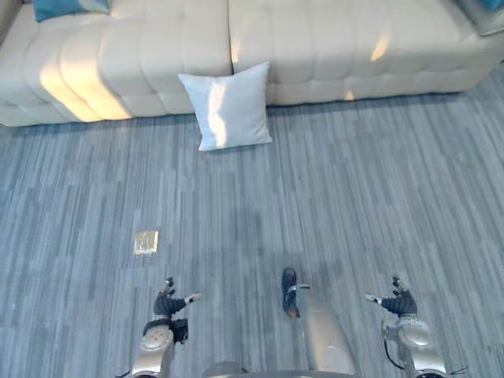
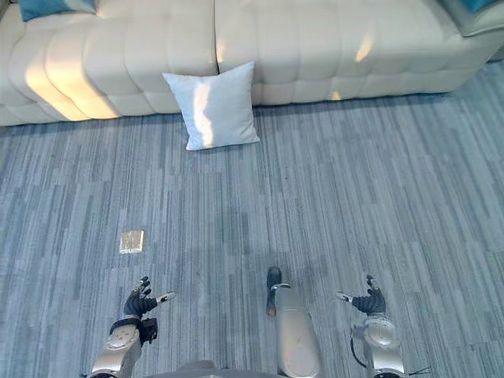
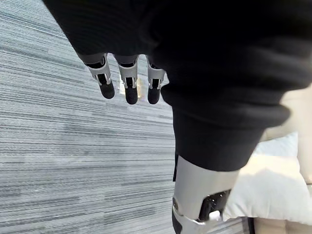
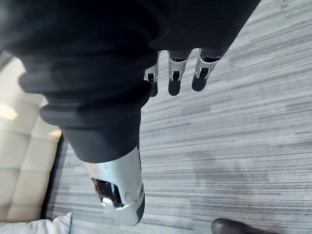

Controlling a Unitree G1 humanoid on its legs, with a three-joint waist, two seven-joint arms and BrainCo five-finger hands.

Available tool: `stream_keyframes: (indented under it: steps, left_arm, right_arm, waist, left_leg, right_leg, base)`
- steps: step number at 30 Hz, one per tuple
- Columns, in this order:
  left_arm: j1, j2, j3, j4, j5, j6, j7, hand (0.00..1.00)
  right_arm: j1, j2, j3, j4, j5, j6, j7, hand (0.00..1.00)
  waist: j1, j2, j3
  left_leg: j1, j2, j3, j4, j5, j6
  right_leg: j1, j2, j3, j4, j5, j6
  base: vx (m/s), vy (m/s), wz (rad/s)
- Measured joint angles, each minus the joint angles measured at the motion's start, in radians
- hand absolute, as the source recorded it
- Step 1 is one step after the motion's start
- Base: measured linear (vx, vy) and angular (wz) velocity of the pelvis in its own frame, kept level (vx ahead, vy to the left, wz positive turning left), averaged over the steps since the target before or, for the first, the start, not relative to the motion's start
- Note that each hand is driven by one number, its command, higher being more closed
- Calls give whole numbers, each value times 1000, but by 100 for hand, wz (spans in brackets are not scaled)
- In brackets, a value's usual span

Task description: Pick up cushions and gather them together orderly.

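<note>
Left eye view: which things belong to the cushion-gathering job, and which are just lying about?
Job: white cushion on the floor against the sofa; blue cushions on the sofa.
Lying about: small shiny square on the floor.

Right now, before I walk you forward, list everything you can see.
sofa: one, cream, along the far side of the floor
white cushion: one, white, on the floor against the sofa front
blue cushion: one, blue, on the sofa's left end
another blue cushion: one, blue, sofa's right end, mostly cut off
small square: one, tan, on the floor ahead of the left hand
floor: grey-blue striped carpet
left hand: open, empty, low
right hand: open, empty, low
</note>
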Motion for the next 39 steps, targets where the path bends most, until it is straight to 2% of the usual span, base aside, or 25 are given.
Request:
stream_keyframes:
  steps: [3, 5, 7, 8, 9, 10, 12, 14, 15, 17, 18, 19, 20, 21, 22, 23, 24, 26, 28, 30, 32, 35, 36, 38, 39]
  left_arm:
    - [18, -9, 0, -10, 0, 0, 0, 0]
    - [36, -12, 9, -7, 0, 3, 1, 0]
    - [52, -15, 9, -6, 0, 4, 2, 0]
    - [57, -15, 10, -5, 0, 3, 3, 0]
    - [56, -11, 14, 5, 0, 3, 3, 0]
    - [56, -14, 28, 8, 1, 4, 3, 0]
    - [51, -24, 26, 8, 2, 3, 1, 0]
    - [48, -15, 19, 31, 5, 11, 2, 0]
    - [43, -6, 12, 35, 7, 17, 2, 0]
    - [29, 18, -19, 39, 9, 20, 3, 0]
    - [24, 21, -21, 39, 9, 19, 3, 0]
    - [4, 26, -23, 39, 9, 19, 3, 0]
    - [-22, 31, -22, 41, 10, 17, 2, 0]
    - [-25, 35, -21, 41, 10, 16, 2, 0]
    - [-21, 37, -21, 42, 11, 16, 2, 0]
    - [-16, 41, -17, 51, 13, 18, 1, 0]
    - [-22, 14, -14, 71, 23, 21, 0, 0]
    - [-20, 2, -12, 71, 31, 22, 1, 0]
    - [-19, -23, -8, 71, 32, 23, 0, 0]
    - [-13, -40, -3, 69, 32, 23, 0, 0]
    - [-27, -58, -2, 68, 31, 23, 0, 0]
    - [-29, -64, 0, 65, 30, 24, 0, 0]
    - [-29, -66, 0, 65, 30, 24, 0, 0]
    - [-28, -81, -1, 66, 30, 24, 1, 0]
    - [-40, -78, 0, 73, 30, 24, 1, 0]
  right_arm:
    - [-9, 9, 12, -16, 1, 0, 1, 0]
    - [-33, 9, 4, 19, 1, 4, -2, 0]
    - [-38, 3, -21, 65, 0, 4, -23, 0]
    - [-33, 0, -21, 72, 0, 6, -29, 0]
    - [-12, 1, -18, 82, -1, 8, -36, 0]
    - [11, 12, -17, 84, -2, 9, -36, 0]
    - [35, 15, -21, 87, -2, 9, -36, 0]
    - [46, 35, -22, 110, -7, 10, -36, 0]
    - [48, 42, -18, 110, -10, 11, -35, 0]
    - [36, 50, 27, 100, -11, 8, -35, 0]
    - [35, 50, 29, 98, -11, 5, -35, 0]
    - [24, 50, 31, 101, -11, 2, -34, 0]
    - [16, 49, 30, 106, -11, 5, -34, 0]
    - [19, 47, 28, 107, -11, 7, -34, 0]
    - [27, 46, 28, 107, -11, 7, -34, 0]
    - [52, 44, 27, 113, -11, 8, -34, 0]
    - [41, 25, 18, 134, -11, 16, -35, 0]
    - [43, 30, 13, 118, -9, 18, -35, 0]
    - [56, 40, 8, 96, -4, 20, -37, 0]
    - [69, 48, -2, 56, 2, 22, -38, 0]
    - [68, 53, -36, 28, 3, 18, -38, 0]
    - [58, 60, -59, 32, 9, 19, -41, 0]
    - [58, 63, -62, 35, 9, 19, -43, 0]
    - [60, 61, -62, 33, 8, 19, -49, 0]
    - [52, 67, -62, 43, 5, 19, -57, 0]
  waist:
    - [50, -5, 1]
    - [68, -11, 4]
    - [78, 4, -4]
    - [77, 11, -8]
    - [80, 16, -19]
    - [72, -21, -44]
    - [63, -52, -61]
    - [36, -78, -56]
    - [28, -81, -50]
    - [22, -62, -41]
    - [22, -60, -40]
    - [15, -45, -31]
    - [-1, -43, -25]
    - [-10, -55, -27]
    - [-12, -65, -31]
    - [-12, -99, -32]
    - [-8, -55, -34]
    - [-15, -45, -37]
    - [-32, -38, -27]
    - [-21, -37, -28]
    - [-2, -32, -31]
    - [13, -21, -35]
    - [20, -20, -36]
    - [21, 10, -42]
    - [22, 1, -37]
  left_leg:
    - [-191, 21, 107, -140, -32, 52]
    - [-242, -33, 90, -415, -23, 38]
    - [-236, -107, 28, -832, 78, -15]
    - [-239, -112, 20, -874, 92, -11]
    - [-240, -126, 1, -848, 190, 52]
    - [-247, -172, -10, -810, 218, 111]
    - [-232, -221, -12, -769, 157, 159]
    - [-119, -279, -23, -759, 73, 182]
    - [-75, -288, -28, -761, 52, 188]
    - [109, -291, -38, -831, 27, 195]
    - [125, -290, -41, -843, 27, 195]
    - [185, -278, -57, -881, 27, 195]
    - [234, -267, -73, -903, 26, 194]
    - [269, -271, -84, -914, 11, 167]
    - [286, -277, -86, -917, -7, 139]
    - [329, -300, -101, -912, -54, 85]
    - [345, -254, -109, -902, -80, 63]
    - [311, -225, -104, -804, -92, 22]
    - [185, -120, -31, -471, -79, -45]
    - [130, -35, 58, -332, -90, -29]
    - [77, 3, 109, -400, -106, -1]
    - [43, -10, 79, -656, -92, -7]
    - [46, -26, 61, -728, -63, -7]
    - [45, -41, 45, -821, 110, -5]
    - [48, -52, 57, -820, 87, 2]
  right_leg:
    - [128, 5, 57, -121, -22, 4]
    - [182, -13, 102, -146, -37, 35]
    - [263, -32, 134, -201, -75, 84]
    - [283, -33, 136, -211, -91, 100]
    - [331, -49, 139, -217, -128, 133]
    - [341, -94, 126, -181, -151, 169]
    - [282, -149, 117, 4, -162, 191]
    - [96, -211, 165, 549, -74, 346]
    - [54, -215, 175, 674, -80, 336]
    - [-106, -191, 160, 849, -136, 226]
    - [-120, -185, 153, 837, -141, 217]
    - [-164, -150, 129, 732, -166, 175]
    - [-221, -107, 104, 478, -165, 161]
    - [-235, -79, 103, 215, -69, 145]
    - [-229, -73, 112, 107, 9, 140]
    - [-231, -80, 153, 71, 197, 59]
    - [-243, -57, 121, 150, 145, 54]
    - [-234, -56, 92, 171, 78, 49]
    - [-133, -47, 46, 136, 28, 38]
    - [-51, -33, 27, 89, 13, 24]
    - [-7, -37, 24, 50, 11, 24]
    - [-4, -46, 45, 48, 0, 41]
    - [-9, -53, 56, 61, -8, 53]
    - [-38, -52, 81, 106, -44, 88]
    - [-57, -68, 95, 140, -65, 107]
  base:
    - [462, -31, -52]
    - [486, 64, -76]
    - [605, 192, -63]
    - [712, 338, -44]
    - [640, 302, -21]
    - [789, 355, -8]
    - [684, 269, 20]
    - [710, 277, 39]
    - [616, 173, 35]
    - [623, 128, 12]
    - [518, 59, 16]
    - [492, -38, 54]
    - [802, -123, 89]
    - [707, -151, 87]
    - [633, -182, 81]
    - [497, -146, 50]
    - [489, -159, 43]
    - [364, -152, 40]
    - [412, -225, 59]
    - [379, -194, 13]
    - [313, -95, 0]
    - [246, 43, -21]
    - [180, 161, -34]
    - [148, 222, -37]
    - [88, 244, -22]
